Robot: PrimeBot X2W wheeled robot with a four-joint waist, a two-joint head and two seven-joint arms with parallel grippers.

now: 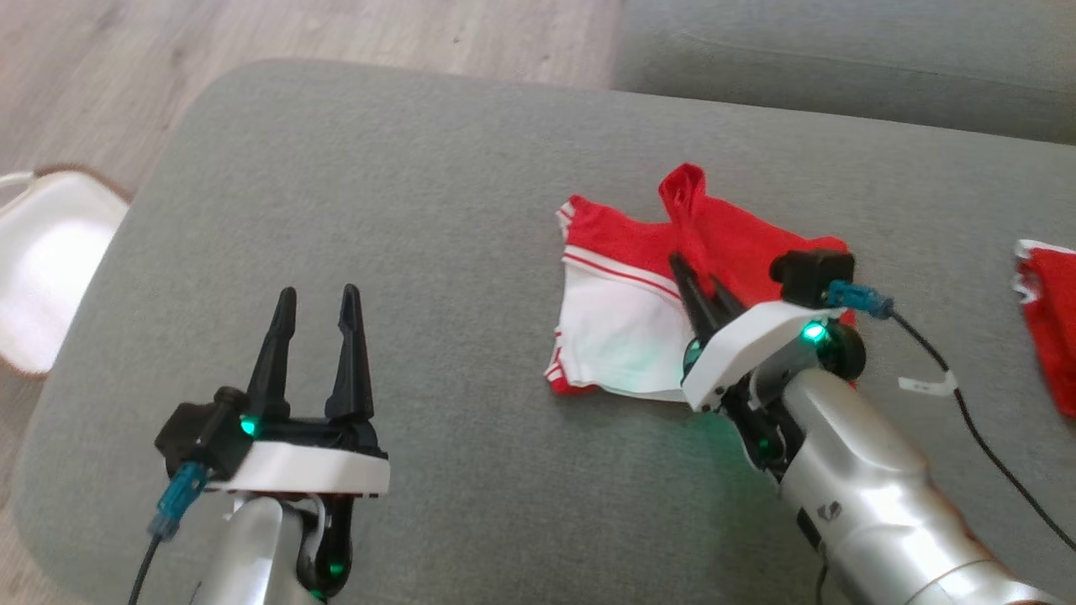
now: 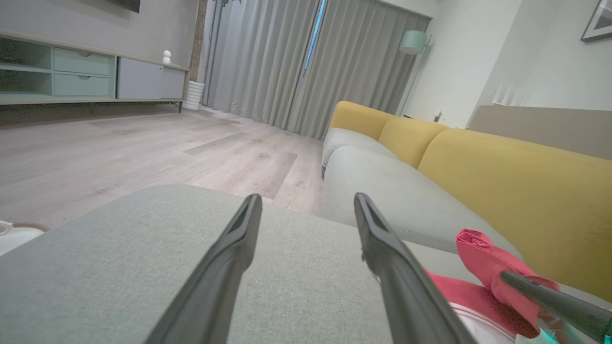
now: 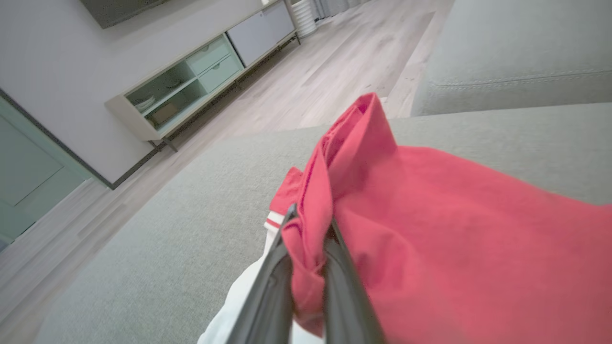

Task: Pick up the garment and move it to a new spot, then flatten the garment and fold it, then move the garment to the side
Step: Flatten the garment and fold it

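The garment [image 1: 630,286] is red and white with striped trim, lying on the grey cushion [image 1: 420,210] right of centre. My right gripper [image 1: 685,265] is shut on a fold of its red cloth, and a red peak stands up just beyond the fingertips. In the right wrist view the red garment [image 3: 430,229] bunches between the two dark fingers [image 3: 267,282]. My left gripper [image 1: 319,302] stands open over bare cushion to the left, apart from the garment. The left wrist view shows the garment [image 2: 483,267] at the lower right, beyond my open left gripper [image 2: 308,200].
Another red and white cloth [image 1: 1046,319] lies at the cushion's right edge. A black cable [image 1: 967,412] trails from the right wrist. A white object [image 1: 42,260] sits on the wooden floor off the cushion's left edge. A grey and yellow sofa [image 2: 478,181] stands behind.
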